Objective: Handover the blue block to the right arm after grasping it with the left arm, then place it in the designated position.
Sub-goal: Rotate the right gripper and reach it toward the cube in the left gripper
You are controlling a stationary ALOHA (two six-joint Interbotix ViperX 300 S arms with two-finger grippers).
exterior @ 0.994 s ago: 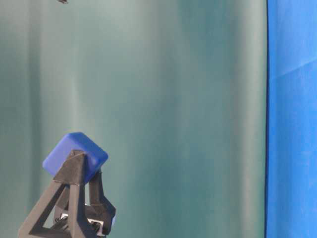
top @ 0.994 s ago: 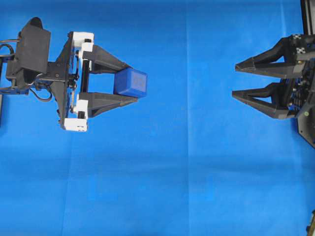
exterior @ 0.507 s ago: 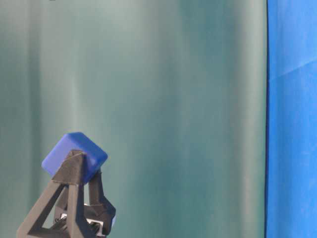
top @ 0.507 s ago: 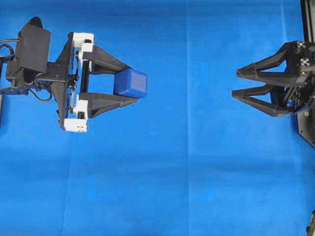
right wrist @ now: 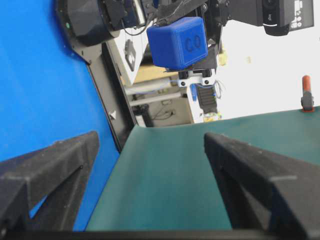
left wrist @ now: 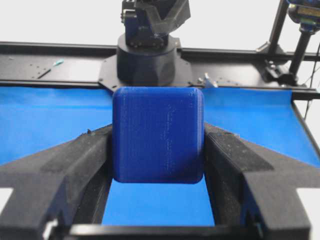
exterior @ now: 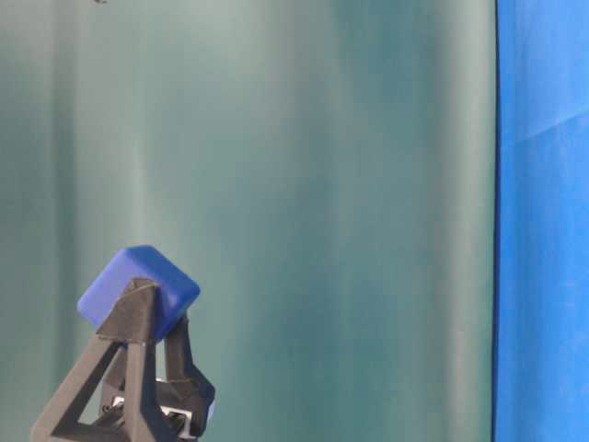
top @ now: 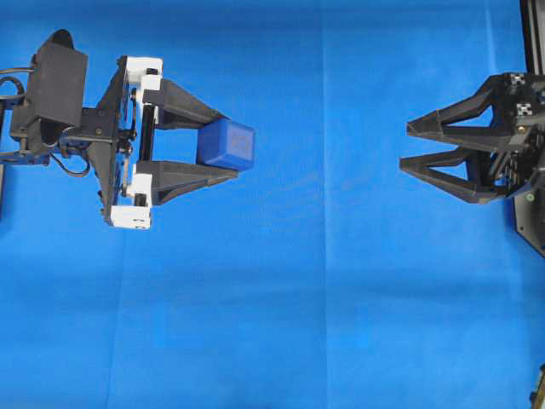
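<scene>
The blue block (top: 226, 143) is held above the cloth between the fingers of the left arm's gripper (top: 231, 145), which is shut on it and points right. In the left wrist view the block (left wrist: 158, 135) fills the gap of the gripper (left wrist: 158, 150), with both pads against its sides. At table level the block (exterior: 138, 290) sits tilted on the fingertips (exterior: 138, 318). The right arm's gripper (top: 405, 146) is open and empty at the far right, facing the block across a wide gap. From the right wrist, the block (right wrist: 178, 42) shows far beyond the open gripper (right wrist: 150, 145). The designated position (top: 352, 332) is a faint darker square on the cloth.
Blue cloth (top: 281, 281) covers the table. A black frame rail (top: 531, 34) runs along the right edge. A green backdrop (exterior: 322, 221) stands behind the table-level view. The right arm's base (left wrist: 150, 45) stands opposite in the left wrist view.
The right gripper has rolled at the wrist, so its two fingers look closer together from overhead. The left gripper and the block have not moved.
</scene>
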